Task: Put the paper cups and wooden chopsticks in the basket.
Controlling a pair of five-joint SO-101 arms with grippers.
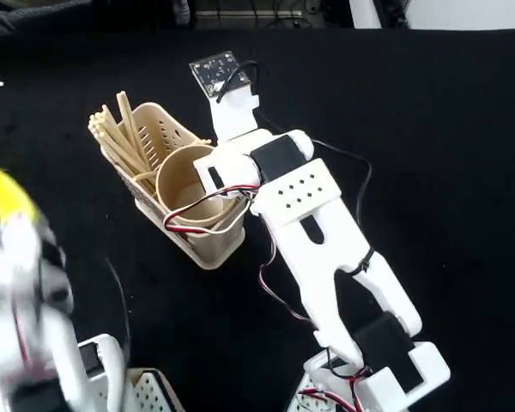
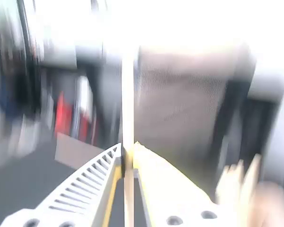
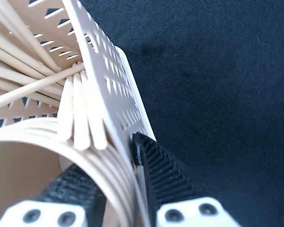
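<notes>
Now the paper cups (image 1: pixel 191 190) sit stacked in the basket (image 1: pixel 208 247) beside the wooden chopsticks (image 1: pixel 118 137) on the black counter (image 1: pixel 438 129). The right gripper (image 3: pixel 106 156) has its fingers pinched on the cups' rim and the basket wall. The left gripper (image 2: pixel 127 153) has its fingers clamped on a single chopstick (image 2: pixel 128 94), which is blurred.

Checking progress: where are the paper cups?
The paper cups sit stacked inside the basket beside the chopsticks, left of centre in the high view, with the right gripper at their rim.
</notes>
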